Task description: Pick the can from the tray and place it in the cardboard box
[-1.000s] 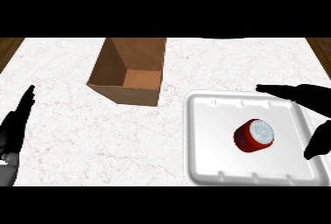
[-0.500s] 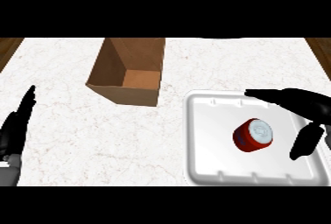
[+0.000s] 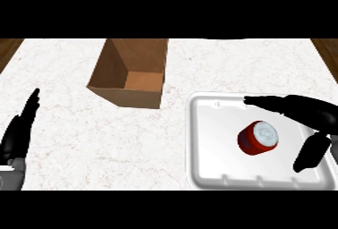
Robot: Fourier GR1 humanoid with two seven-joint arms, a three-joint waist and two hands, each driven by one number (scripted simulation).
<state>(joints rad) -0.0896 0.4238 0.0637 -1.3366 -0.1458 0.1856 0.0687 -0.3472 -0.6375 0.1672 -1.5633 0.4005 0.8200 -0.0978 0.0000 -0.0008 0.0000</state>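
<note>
Right hand (image 3: 315,114) fingers spread wide beside can (image 3: 259,137), seemingly no contact; left hand (image 3: 19,134) straight.

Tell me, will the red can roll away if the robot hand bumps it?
Probably a little: the can is round but stands upright on its base. The raised rim of the tray would likely stop it. Its smooth side may slip in the right robot hand.

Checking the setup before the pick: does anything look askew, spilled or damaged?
Nothing spilled or damaged. The cardboard box stands open, turned slightly askew on the counter. The can in the tray stands upright, top facing up.
</note>
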